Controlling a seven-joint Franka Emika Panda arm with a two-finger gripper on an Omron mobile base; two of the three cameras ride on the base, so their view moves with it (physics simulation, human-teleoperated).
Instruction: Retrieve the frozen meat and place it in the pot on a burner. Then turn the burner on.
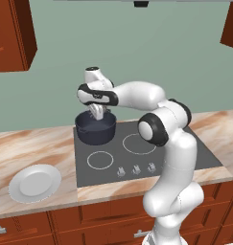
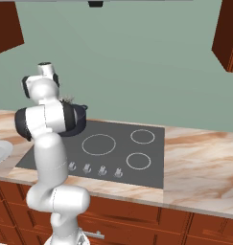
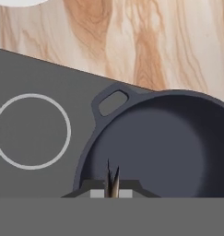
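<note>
The dark blue-grey pot [image 1: 95,128] stands on the back left burner of the cooktop [image 1: 185,148]. In the right base view my arm covers much of the pot [image 2: 80,119]. My gripper [image 1: 97,114] hangs just above the pot's open mouth, shut on the frozen meat [image 1: 96,112], a pale grey-tan piece that dangles toward the inside. In the hand view the meat [image 3: 113,180] appears edge-on as a thin tan sliver at my gripper [image 3: 112,186]. Below it lies the bare pot floor [image 3: 155,143], with one loop handle [image 3: 112,101] at the rim.
A round white plate [image 1: 35,183] sits on the marble counter left of the cooktop. Several knobs [image 1: 136,169] line the cooktop's front edge. The front left burner ring [image 1: 100,160] and the right burners [image 2: 138,161] are bare. Wooden cabinets hang at the upper corners.
</note>
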